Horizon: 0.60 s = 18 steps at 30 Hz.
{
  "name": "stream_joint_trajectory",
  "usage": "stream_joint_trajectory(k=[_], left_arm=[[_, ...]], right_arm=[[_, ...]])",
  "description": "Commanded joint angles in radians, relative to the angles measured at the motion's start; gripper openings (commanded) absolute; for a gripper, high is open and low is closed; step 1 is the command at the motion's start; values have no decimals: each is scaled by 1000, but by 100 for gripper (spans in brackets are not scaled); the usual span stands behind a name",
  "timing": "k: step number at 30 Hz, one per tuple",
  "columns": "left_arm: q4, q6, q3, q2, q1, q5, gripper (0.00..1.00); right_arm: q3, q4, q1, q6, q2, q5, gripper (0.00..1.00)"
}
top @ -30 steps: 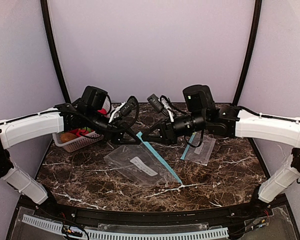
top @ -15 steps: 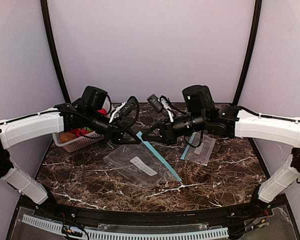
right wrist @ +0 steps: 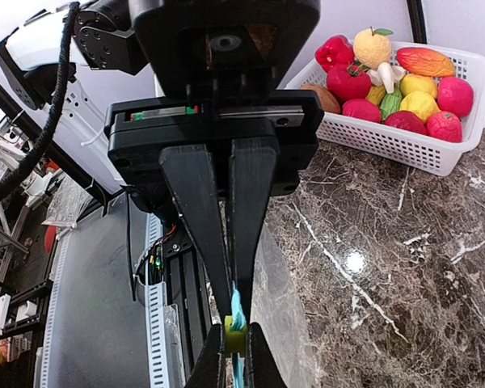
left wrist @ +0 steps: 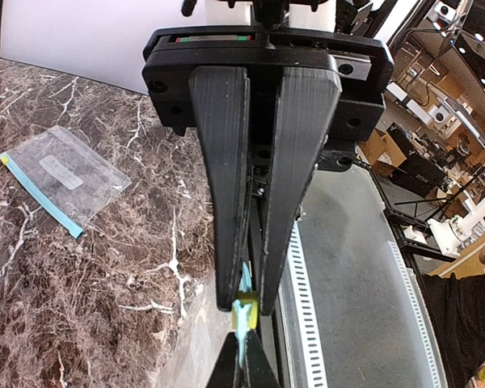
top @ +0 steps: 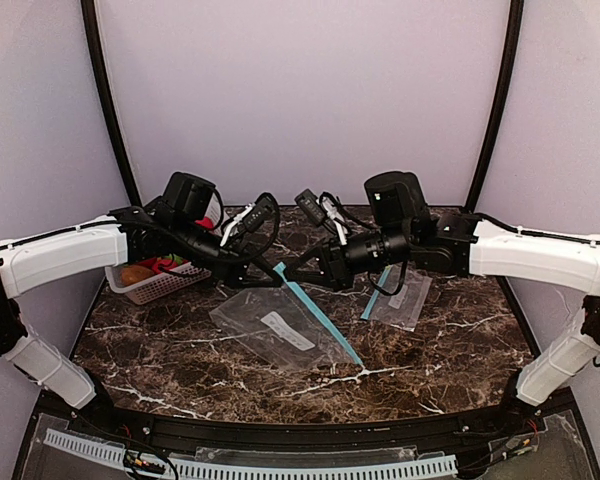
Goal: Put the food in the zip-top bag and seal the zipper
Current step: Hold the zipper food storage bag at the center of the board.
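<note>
The clear zip-top bag lies flat mid-table, its blue zipper strip running diagonally. At the strip's far end the two grippers meet tip to tip. My left gripper is shut on the yellow zipper slider. Right beside it, my right gripper is shut on the blue strip. In the top view they are the left gripper and the right gripper. The food, toy fruits and vegetables in red, yellow, orange and green, is all in the white basket.
The basket stands at the table's left side behind the left arm. A second, smaller zip-top bag lies flat at the right, also seen in the left wrist view as the bag. Dark marble table, black rim along the near edge.
My right gripper's jaws have closed the last bit onto the zipper strip. Both arms and the bag have barely moved.
</note>
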Motion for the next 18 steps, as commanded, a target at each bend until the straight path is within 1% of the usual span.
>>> stream_joint_trajectory(k=[1,18], left_arm=[[-19,13,31,-12,-5,-5,1],[-48,44,35,-32,-3,-62,1]], right_arm=[[-16,-3,6,-11,-3,12,0],[-17,-15,6,-17,13,26,0]])
